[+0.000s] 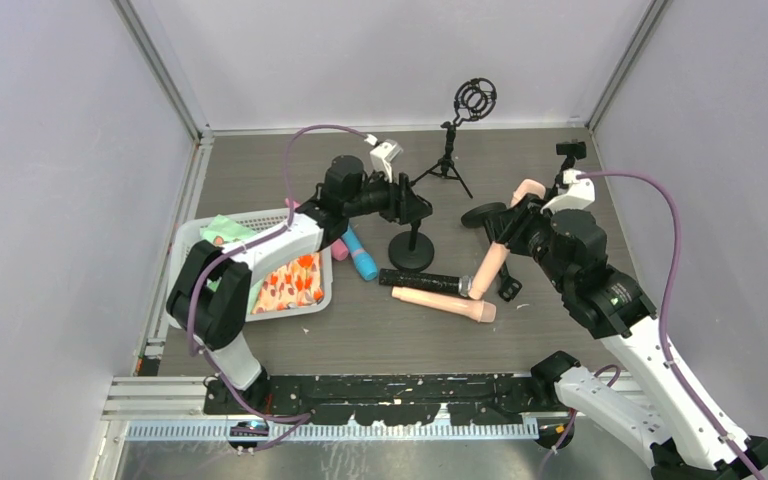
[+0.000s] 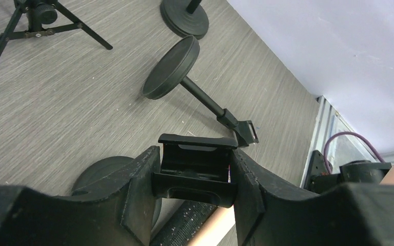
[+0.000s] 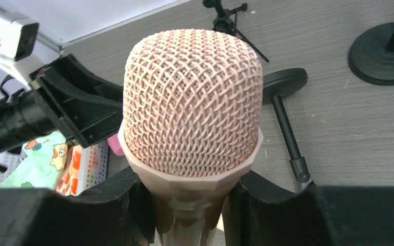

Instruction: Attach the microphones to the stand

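A: Microphone, peach-beige (image 3: 192,102), one of five. Location?

B: Off the desk, right of centre. Its barrel is clamped in the jaws of the right gripper (image 3: 190,205), just under the collar, with the mesh head toward the wrist camera.

A: Handling?

B: Judged rigid and fairly light. The barrel is smooth and tapering, so it is liable to slip or twist. The mesh head probably dents. Best held on the barrel, as now, leaving the tail free for a clip.

A: Remaining stock?

B: Second peach microphone (image 1: 445,303), black microphone (image 1: 422,279), blue microphone (image 1: 363,260), pink microphone. All lie flat mid-desk, close together, none mounted.

A: Stands?

B: Round-base stand (image 1: 412,250), upright at centre. Its clip (image 2: 197,154) sits between the jaws of the left gripper (image 2: 196,174), which press on both sides of it. Fallen stand (image 2: 172,66), lying right of centre. Tripod stand (image 1: 447,160) with ring mount, near the far edge.

A: Other?

B: White basket (image 1: 255,217) of cloths, by the left edge.
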`<state>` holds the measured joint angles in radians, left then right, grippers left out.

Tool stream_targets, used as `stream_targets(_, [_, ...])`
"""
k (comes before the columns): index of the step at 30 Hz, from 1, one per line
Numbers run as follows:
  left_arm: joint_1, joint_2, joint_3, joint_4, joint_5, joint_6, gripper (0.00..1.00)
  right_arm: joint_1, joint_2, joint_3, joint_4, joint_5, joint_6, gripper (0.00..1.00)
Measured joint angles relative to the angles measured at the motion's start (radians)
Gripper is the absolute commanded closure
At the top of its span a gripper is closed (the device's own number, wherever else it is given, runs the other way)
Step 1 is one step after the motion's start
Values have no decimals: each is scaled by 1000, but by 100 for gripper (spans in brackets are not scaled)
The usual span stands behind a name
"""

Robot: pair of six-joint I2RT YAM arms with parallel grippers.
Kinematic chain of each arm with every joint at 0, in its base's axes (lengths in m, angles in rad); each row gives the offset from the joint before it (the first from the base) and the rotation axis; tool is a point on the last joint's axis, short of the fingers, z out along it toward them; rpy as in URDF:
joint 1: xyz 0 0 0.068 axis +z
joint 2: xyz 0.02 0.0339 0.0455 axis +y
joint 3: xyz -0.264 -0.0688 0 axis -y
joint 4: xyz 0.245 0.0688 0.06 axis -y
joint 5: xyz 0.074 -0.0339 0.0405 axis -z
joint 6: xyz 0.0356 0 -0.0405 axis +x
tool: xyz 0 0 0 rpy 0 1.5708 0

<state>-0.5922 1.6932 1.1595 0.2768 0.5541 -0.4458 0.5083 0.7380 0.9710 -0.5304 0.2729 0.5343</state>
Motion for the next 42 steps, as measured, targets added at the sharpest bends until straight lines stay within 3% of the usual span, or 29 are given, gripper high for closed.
stream_targets(5, [-62,-26,-3,-25,-164,-11,77,0,-10,-34,22,79,43,96])
stream_targets(14, [-137,-71,-53,11,-468,-82,81,0,-6,-79,113,212,121,96])
stream_targets(24, [-132,-22,-35,80,-600,-119,81,0,14,-89,158,245,136,96])
stream_targets(26, [-132,-15,-35,93,-609,-121,75,0,13,-101,177,251,138,96])
stream_targets(32, [-132,-15,-51,124,-612,-121,29,0,8,-145,225,261,138,95])
stream_targets(34, [-133,-19,-71,148,-605,-116,19,0,8,-156,248,263,137,95])
stream_targets(37, [-133,-42,-120,171,-604,-103,14,0,8,-170,293,265,134,94])
stream_targets(42, [-139,-92,-196,206,-584,-60,12,0,8,-192,370,264,121,93])
